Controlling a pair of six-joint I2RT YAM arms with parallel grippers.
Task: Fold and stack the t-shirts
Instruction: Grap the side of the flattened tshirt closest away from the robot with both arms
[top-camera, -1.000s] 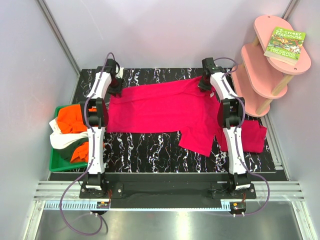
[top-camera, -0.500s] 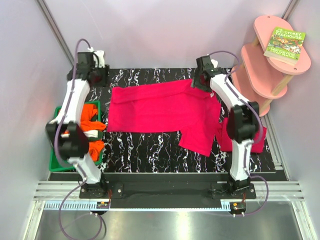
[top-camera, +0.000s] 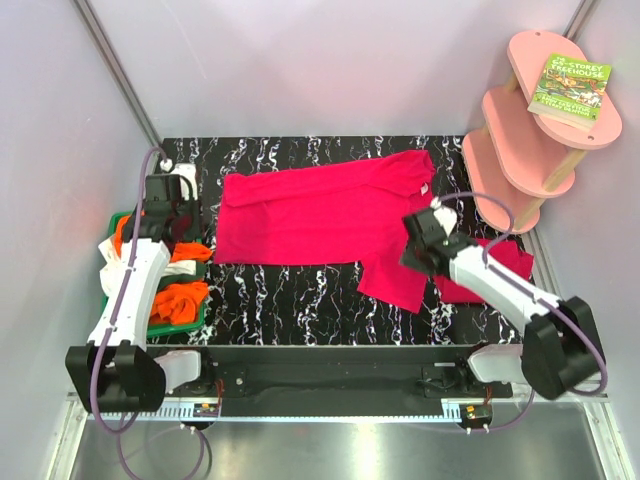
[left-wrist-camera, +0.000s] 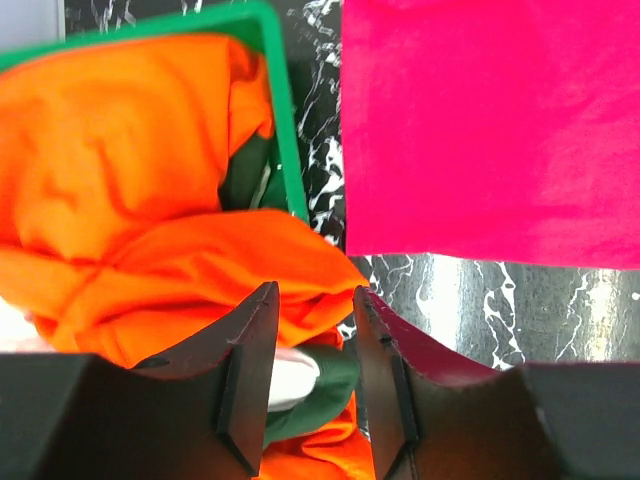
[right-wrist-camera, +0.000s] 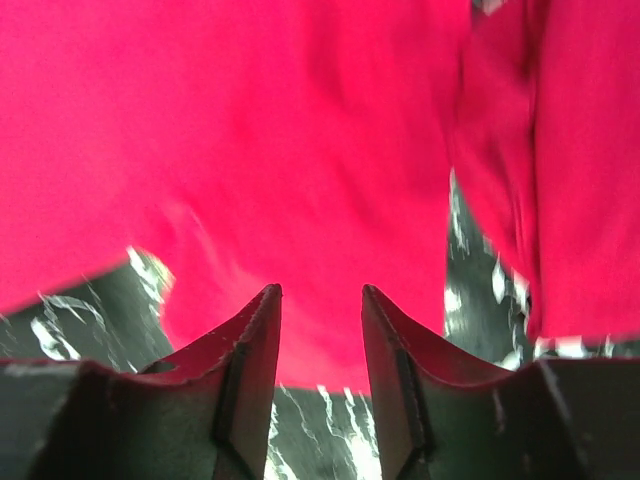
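— Where do we find the t-shirts?

— From above, we see the spread crimson t-shirt (top-camera: 320, 210) lying flat across the middle of the table (top-camera: 290, 300). It reaches toward 12 o'clock, and one part hangs down toward 5 o'clock. A second crimson t-shirt (top-camera: 510, 257) lies bunched at 3 o'clock near the table's edge, partly under the right arm. At 9 o'clock the green tray (left-wrist-camera: 287, 140) holds the orange t-shirts (top-camera: 178, 298), and a white t-shirt (top-camera: 108, 272) spills over its outer side.

— And our left gripper?

— We have the left gripper (left-wrist-camera: 315, 295) over the inner side of the tray, at 9 o'clock of the spread shirt. Its fingers stand apart, released, with nothing pinched between them, and orange cloth lies below the gap. In its own camera the tray's rim runs up toward 12 o'clock and the crimson shirt's edge fills 2 o'clock.

— The right one?

— We see the right gripper (right-wrist-camera: 320, 292) above the 5 o'clock part of the spread shirt, just beside the second one. Its fingers are parted too and grasp nothing. Crimson cloth lies beyond the tips, with marbled table toward 6 o'clock. That view is blurred, so we cannot tell whether the tips touch the cloth.

— Anything else around us?

— A pink shelf (top-camera: 520, 150) stands at 2 o'clock beside the table, with a book (top-camera: 570, 88) on its top tier.
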